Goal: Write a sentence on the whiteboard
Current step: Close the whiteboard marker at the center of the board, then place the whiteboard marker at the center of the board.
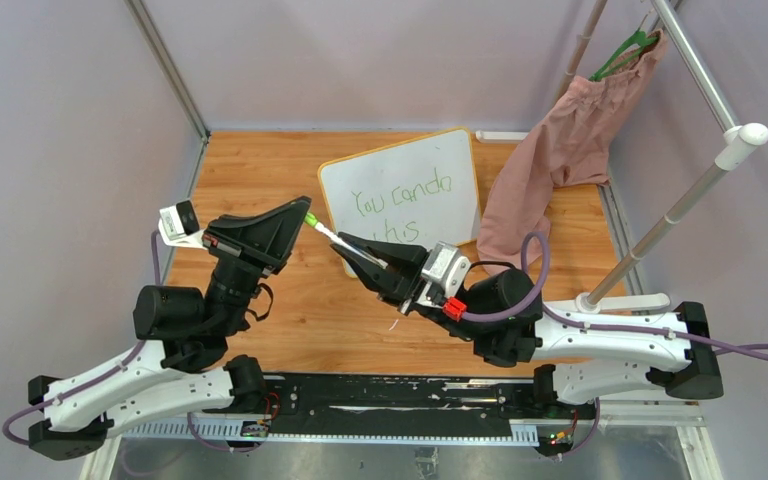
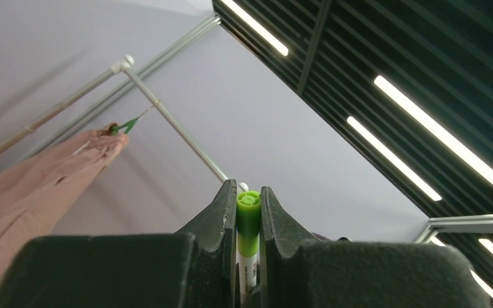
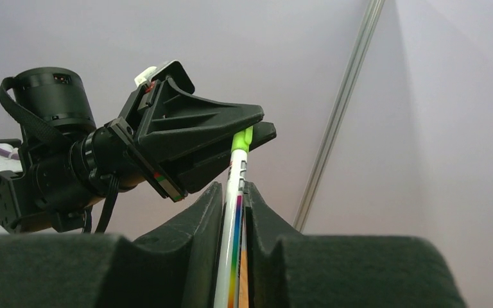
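While hovering above the table [image 1: 260, 165], clamping one marker [image 1: 328, 233] at both ends: white barrel in closed jaws of the right gripper [image 1: 346, 244], green cap [image 1: 311, 220] in those of the left gripper [image 1: 305, 211]. Lying beyond, beside a pink garment [image 1: 550, 160]: whiteboard [image 1: 400, 160] carrying the sentence [image 1: 400, 195].

I'm looking down at a wooden tabletop [image 1: 260, 170] that is carrying the whiteboard [image 1: 400, 158] toward its far edge, sitting slightly askew. The sentence [image 1: 402, 197] in green is reading "You can do" over "this". A pink garment [image 1: 545, 165] is draping down onto the wood right against the board's right edge, and a white rack foot [image 1: 625, 299] is resting near the right side.
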`<state>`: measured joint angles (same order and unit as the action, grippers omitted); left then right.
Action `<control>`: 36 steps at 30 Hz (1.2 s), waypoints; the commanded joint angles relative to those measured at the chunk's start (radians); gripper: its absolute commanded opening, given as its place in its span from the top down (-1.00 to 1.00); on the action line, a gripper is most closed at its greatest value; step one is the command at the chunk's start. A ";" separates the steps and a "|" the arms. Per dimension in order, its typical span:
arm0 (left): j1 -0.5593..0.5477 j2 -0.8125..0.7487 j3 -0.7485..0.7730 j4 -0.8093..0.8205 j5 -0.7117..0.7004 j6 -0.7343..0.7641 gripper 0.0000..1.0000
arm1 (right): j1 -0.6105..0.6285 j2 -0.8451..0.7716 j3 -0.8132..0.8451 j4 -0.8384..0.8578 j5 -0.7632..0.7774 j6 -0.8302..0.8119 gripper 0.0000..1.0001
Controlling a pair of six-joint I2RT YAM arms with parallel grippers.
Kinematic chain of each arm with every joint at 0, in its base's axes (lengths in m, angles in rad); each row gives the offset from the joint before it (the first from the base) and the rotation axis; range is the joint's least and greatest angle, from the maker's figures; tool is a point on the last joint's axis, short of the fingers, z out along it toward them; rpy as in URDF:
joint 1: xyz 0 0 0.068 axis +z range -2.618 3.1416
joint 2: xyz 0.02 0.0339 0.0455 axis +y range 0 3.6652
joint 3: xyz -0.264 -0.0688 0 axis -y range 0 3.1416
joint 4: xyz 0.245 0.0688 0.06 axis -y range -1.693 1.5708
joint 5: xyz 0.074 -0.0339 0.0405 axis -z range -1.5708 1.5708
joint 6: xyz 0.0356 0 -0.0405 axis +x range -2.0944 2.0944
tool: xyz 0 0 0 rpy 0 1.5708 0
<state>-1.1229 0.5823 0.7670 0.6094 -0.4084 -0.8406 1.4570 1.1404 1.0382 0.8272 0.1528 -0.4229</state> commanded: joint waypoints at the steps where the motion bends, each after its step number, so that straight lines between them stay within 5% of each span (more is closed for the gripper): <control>1: -0.005 -0.035 -0.007 -0.060 -0.112 0.072 1.00 | 0.000 -0.040 -0.013 -0.027 -0.033 0.047 0.53; 11: -0.005 -0.058 -0.007 -0.062 -0.152 0.080 1.00 | 0.002 -0.061 -0.009 -0.124 -0.048 0.098 0.12; 18: -0.005 -0.092 -0.008 -0.087 -0.188 0.125 1.00 | 0.005 -0.141 0.029 -0.359 -0.062 0.175 -0.33; 23: -0.005 -0.114 -0.002 -0.124 -0.157 0.183 1.00 | 0.005 -0.188 0.145 -0.670 -0.074 0.245 -0.37; 28: -0.005 -0.142 0.076 -0.372 -0.004 0.306 1.00 | -0.021 -0.172 0.386 -1.089 -0.050 0.339 -0.35; 36: -0.005 -0.133 0.108 -0.531 0.202 0.370 1.00 | -0.240 0.000 0.659 -1.484 -0.431 0.557 -0.30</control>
<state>-1.1271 0.4385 0.8486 0.1726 -0.3485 -0.5354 1.3277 1.0370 1.6291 -0.3874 -0.0319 -0.0208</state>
